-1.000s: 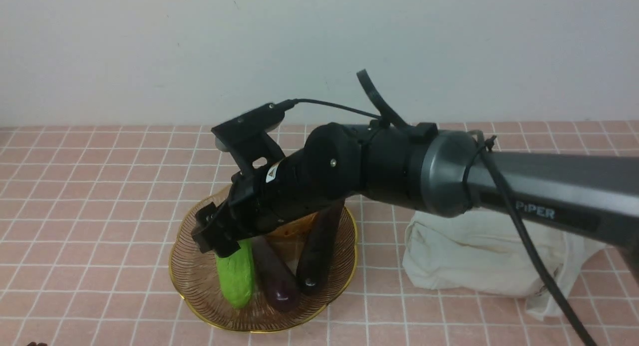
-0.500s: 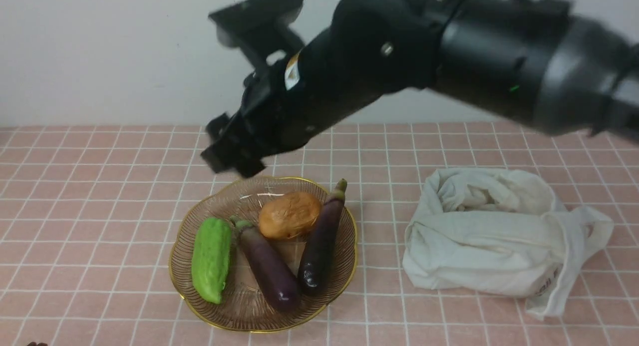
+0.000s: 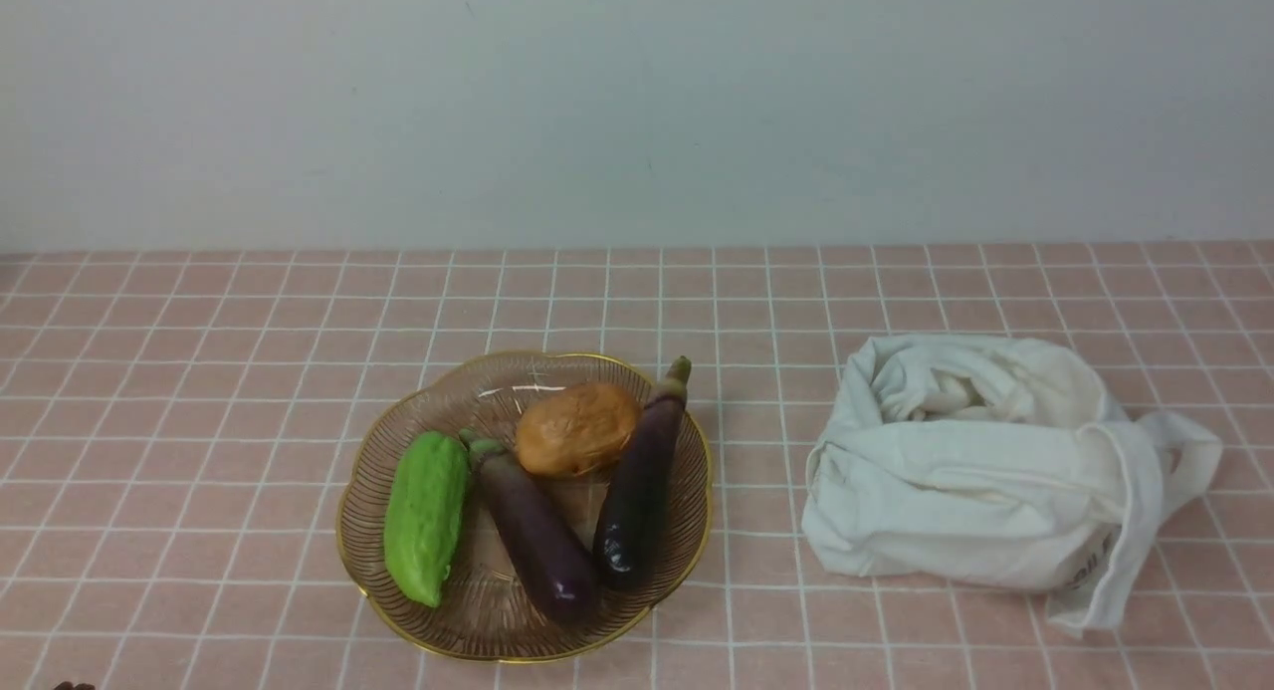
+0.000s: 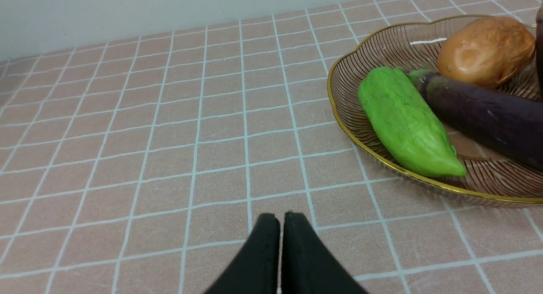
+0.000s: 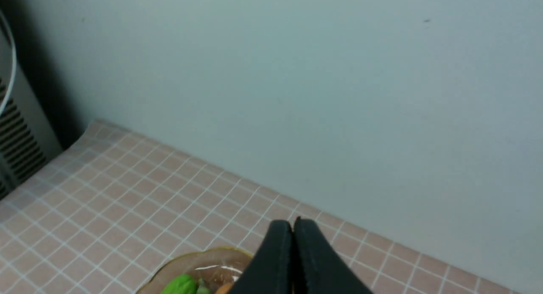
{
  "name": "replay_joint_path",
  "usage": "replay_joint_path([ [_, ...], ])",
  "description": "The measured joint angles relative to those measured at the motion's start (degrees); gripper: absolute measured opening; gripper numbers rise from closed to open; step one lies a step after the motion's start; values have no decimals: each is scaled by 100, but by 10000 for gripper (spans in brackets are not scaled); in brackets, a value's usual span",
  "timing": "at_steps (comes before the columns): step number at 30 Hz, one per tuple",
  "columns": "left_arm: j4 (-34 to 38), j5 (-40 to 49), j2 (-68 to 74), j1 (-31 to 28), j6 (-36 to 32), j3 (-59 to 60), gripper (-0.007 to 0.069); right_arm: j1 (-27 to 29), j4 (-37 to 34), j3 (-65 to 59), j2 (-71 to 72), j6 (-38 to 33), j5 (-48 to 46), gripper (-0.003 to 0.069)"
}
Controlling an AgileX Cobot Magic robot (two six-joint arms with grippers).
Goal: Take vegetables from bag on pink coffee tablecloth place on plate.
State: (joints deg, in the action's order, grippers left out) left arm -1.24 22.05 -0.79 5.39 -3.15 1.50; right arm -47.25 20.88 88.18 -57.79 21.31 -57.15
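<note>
i see my left gripper (image 4: 281,219) only through its wrist camera: the two black fingers are pressed together with nothing between them, low over the pink tablecloth with its grid of thin white lines (image 3: 199,391), left of the dish.

next comes the round scalloped plate of ribbed brownish glass with a thin gold rim (image 3: 343,531), sitting on the cloth a little left of centre. the bright green oblong vegetable with bumpy skin (image 3: 426,516) lies in the plate's left side, running near to far, free of any gripper. just beside it on the right is a dark purple eggplant (image 3: 532,536), its stem end pointing far. a brown potato (image 3: 577,429) sits at the far middle of the plate, touching that eggplant. a second dark purple eggplant (image 3: 637,491) leans along the right side, its stem over the far rim.

further right, apart from the plate with bare cloth between, the soft off-white cloth tote bag (image 3: 975,491) lies slumped, a loop handle hanging at its right end and small dark print at its near right corner.

my right gripper (image 5: 293,226) has its black fingers closed against each other, empty, held high above the plate's far edge, facing the pale wall (image 3: 637,103).
</note>
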Motion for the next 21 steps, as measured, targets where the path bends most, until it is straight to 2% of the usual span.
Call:
replay_joint_path([
  [9, 0, 0, 0, 0, 0, 0, -5, 0, 110, -2804, 2320, 148, 1227, -14],
  [11, 0, 0, 0, 0, 0, 0, -5, 0, 67, -3668, 3118, 149, 1852, -15],
  [16, 0, 0, 0, 0, 0, 0, -5, 0, 67, -4666, 4059, 149, 2600, -15],
  [21, 0, 0, 0, 0, 0, 0, -5, 0, 51, -5406, 4650, 261, 2888, -15],
])
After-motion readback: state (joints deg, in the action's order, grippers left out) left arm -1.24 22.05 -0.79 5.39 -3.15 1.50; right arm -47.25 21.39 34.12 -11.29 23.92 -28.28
